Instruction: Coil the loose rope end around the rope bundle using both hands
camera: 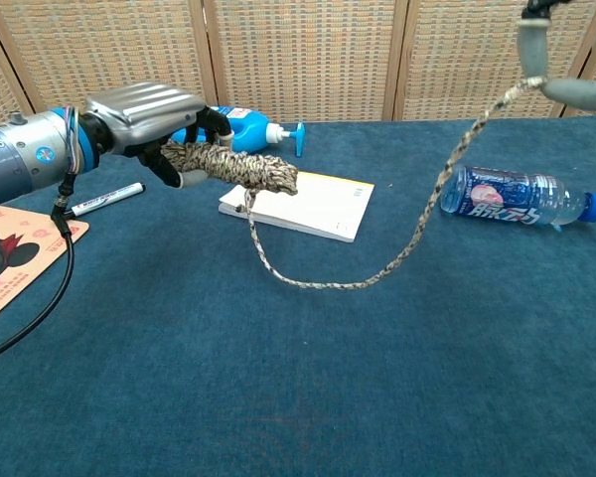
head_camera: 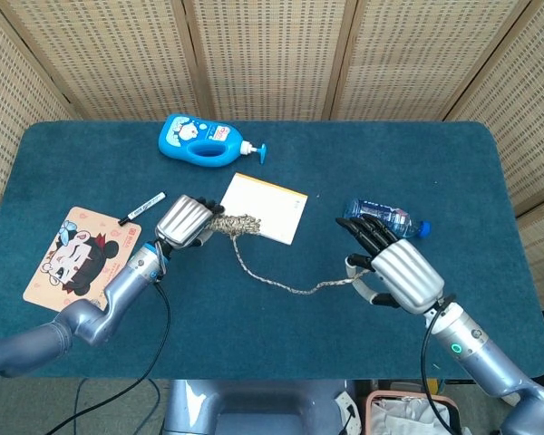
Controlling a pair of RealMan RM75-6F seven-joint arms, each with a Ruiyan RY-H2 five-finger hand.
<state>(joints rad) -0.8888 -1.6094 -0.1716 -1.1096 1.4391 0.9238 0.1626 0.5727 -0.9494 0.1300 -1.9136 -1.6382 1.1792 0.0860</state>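
Both robot hands busy: left robot hand grips rope bundle above the desk; right robot hand pinches loose rope end, raised.

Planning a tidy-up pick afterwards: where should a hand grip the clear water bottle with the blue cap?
Grip the clear water bottle across its mid-body from above. It lies flat on the blue table, cap pointing right, its round sides open to fingers, clear of the white notepad.

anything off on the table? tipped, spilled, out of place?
Only minor things: the water bottle and the blue pump bottle lie on their sides, with no spill visible. The rope bundle in the left hand hangs over the notepad.
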